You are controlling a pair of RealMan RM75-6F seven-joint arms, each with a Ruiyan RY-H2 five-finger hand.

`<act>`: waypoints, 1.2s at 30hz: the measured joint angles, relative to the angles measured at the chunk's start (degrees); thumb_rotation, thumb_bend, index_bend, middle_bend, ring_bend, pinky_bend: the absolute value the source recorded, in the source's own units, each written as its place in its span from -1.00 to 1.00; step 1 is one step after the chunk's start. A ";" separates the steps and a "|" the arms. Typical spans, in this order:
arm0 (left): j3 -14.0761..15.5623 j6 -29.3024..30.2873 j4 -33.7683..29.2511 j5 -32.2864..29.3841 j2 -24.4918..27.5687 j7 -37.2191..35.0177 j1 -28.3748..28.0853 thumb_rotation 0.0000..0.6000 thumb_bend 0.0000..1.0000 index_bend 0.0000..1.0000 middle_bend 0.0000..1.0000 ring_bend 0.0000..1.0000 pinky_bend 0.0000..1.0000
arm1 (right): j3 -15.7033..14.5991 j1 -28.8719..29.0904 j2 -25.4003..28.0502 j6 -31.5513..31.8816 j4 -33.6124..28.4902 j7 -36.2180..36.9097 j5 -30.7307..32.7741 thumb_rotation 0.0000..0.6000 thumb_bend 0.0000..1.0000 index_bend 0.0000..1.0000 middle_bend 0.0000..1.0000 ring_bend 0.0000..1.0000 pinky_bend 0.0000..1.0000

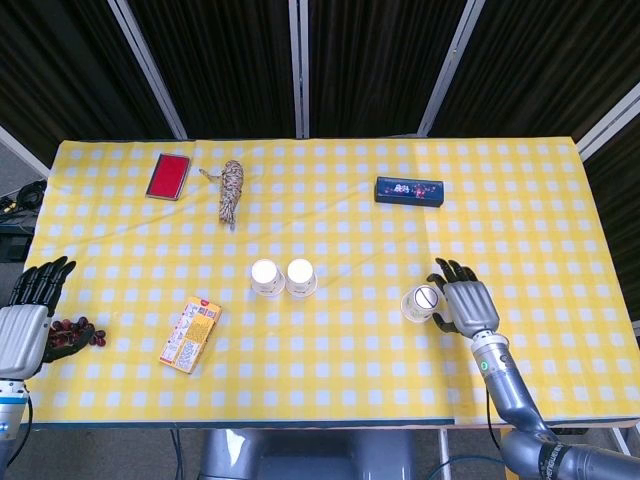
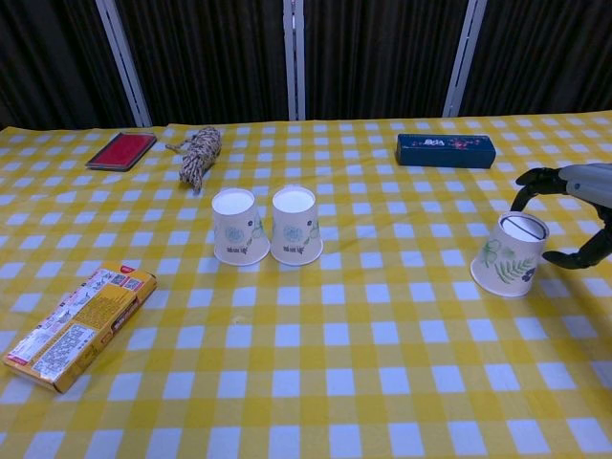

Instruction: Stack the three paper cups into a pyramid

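Two upside-down paper cups [image 1: 283,277] [image 2: 267,226] stand side by side, touching, in the middle of the yellow checked table [image 1: 330,220]. A third upside-down cup [image 1: 420,304] [image 2: 511,253] with a leaf print sits to the right, apart from them. My right hand [image 1: 463,302] [image 2: 572,189] is open with its fingers spread around that cup's right side, close to it; I cannot tell whether they touch. My left hand [image 1: 28,310] hangs open at the table's left edge, away from the cups.
A red case [image 1: 167,176] and a rope bundle [image 1: 230,190] lie at the back left, a dark blue box [image 1: 409,190] at the back right. An orange packet [image 1: 190,334] lies front left. Dark berries [image 1: 75,334] sit by my left hand.
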 measured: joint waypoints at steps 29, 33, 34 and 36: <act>-1.60 -1.08 0.76 -0.63 0.47 -1.63 0.56 1.00 -0.54 -1.00 -1.00 -1.00 -1.00 | 4.65 5.13 -0.23 7.08 -16.91 -8.81 -4.13 1.00 -0.28 -0.10 -0.73 -1.00 -0.59; -1.69 -1.41 0.90 -0.67 0.57 -2.19 0.57 1.00 -0.54 -1.00 -1.00 -1.00 -1.00 | 6.39 8.35 -2.74 7.96 -19.10 -14.29 -1.07 1.00 -0.27 -0.10 -0.73 -1.00 -0.58; -1.70 -1.44 0.93 -0.64 0.61 -2.33 0.59 1.00 -0.54 -1.00 -1.00 -1.00 -1.00 | 6.80 9.15 -3.52 8.14 -19.35 -15.22 -0.16 1.00 -0.27 -0.10 -0.73 -1.00 -0.58; -1.75 -1.42 1.02 -0.54 0.67 -2.53 0.66 1.00 -0.54 -1.00 -1.00 -1.00 -1.00 | 7.79 11.08 -5.43 8.58 -19.58 -17.22 1.92 1.00 -0.27 -0.09 -0.73 -1.00 -0.58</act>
